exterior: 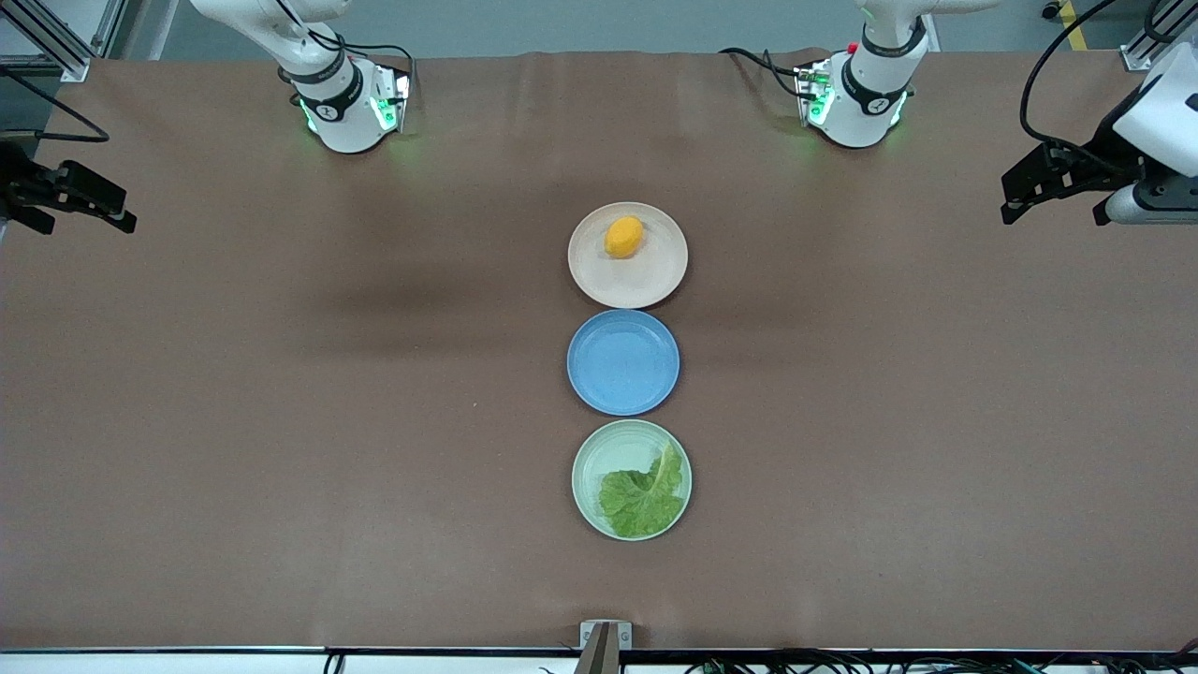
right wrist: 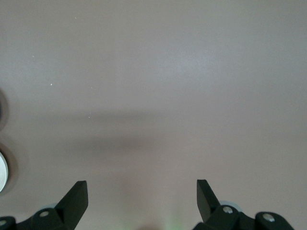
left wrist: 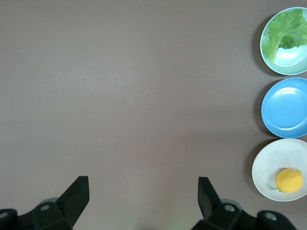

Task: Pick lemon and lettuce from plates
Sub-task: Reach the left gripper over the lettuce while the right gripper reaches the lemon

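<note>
Tabletop [exterior: 281, 393] of plain brown covering, three plates in a row at its middle. Beige-pink plate [exterior: 628, 281] nearest the arm bases, holding the lemon [exterior: 623, 236]; blue plate [exterior: 623, 362] next (bare); mint plate [exterior: 608, 459] nearest the front camera, holding the lettuce [exterior: 644, 496]. Left gripper [left wrist: 144, 201] hangs over bare table toward its own end, fingers wide apart. Right gripper [right wrist: 142, 199] likewise, fingers spread, holding nothing. Grey floor shows past the table's edge.
</note>
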`<state>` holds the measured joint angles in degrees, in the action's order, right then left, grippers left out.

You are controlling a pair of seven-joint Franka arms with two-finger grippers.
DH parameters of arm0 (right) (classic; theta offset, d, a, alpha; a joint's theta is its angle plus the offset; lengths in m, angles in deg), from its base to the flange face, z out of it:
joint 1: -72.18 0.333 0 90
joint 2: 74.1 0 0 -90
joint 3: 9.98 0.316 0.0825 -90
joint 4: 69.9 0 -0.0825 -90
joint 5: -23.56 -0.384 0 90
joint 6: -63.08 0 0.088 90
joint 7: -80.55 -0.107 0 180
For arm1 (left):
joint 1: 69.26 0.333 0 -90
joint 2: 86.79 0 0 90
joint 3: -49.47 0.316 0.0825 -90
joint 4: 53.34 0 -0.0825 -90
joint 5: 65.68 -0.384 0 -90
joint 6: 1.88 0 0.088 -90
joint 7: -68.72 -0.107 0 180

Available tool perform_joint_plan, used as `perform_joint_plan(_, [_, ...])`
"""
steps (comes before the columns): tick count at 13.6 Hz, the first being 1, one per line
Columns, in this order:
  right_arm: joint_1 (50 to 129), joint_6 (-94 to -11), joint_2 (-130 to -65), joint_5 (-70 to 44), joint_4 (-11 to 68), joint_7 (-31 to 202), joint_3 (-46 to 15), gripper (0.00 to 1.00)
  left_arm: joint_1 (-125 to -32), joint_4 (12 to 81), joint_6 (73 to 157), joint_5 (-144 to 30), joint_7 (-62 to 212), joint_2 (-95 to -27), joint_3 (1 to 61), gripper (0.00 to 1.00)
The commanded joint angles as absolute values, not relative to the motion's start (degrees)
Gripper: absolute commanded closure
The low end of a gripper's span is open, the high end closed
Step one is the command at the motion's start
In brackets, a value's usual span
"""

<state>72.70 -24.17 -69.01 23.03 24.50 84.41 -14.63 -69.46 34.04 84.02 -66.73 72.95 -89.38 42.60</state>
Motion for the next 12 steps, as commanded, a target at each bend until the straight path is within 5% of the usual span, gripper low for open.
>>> perform_joint_plan(1, [72.53, -23.93, -68.04, 22.33, 25.55, 83.97, -14.38, 0.00, -69.35, 33.14, 82.76, -66.82, 72.85, -89.52, 42.44, 0.00])
perform_joint_plan(5, [72.45, -24.10, -68.04, 22.41, 25.46, 84.15, -14.38, 0.00, -69.61, 32.79, 83.19, -67.26, 72.59, -87.95, 42.53, 0.00])
perform_joint_plan(7, [72.53, -24.10, -68.13, 22.68, 25.20, 84.41, -14.38, 0.00, -70.58, 30.87, 84.33, -67.17, 73.64, -81.82, 42.10, 0.00])
perform_joint_plan(12, [72.27, -24.72, -70.76, 23.29, 23.97, 84.68, -14.47, 0.00, -76.11, 30.77, 98.11, -67.52, 79.08, -71.70, 41.56, 0.00])
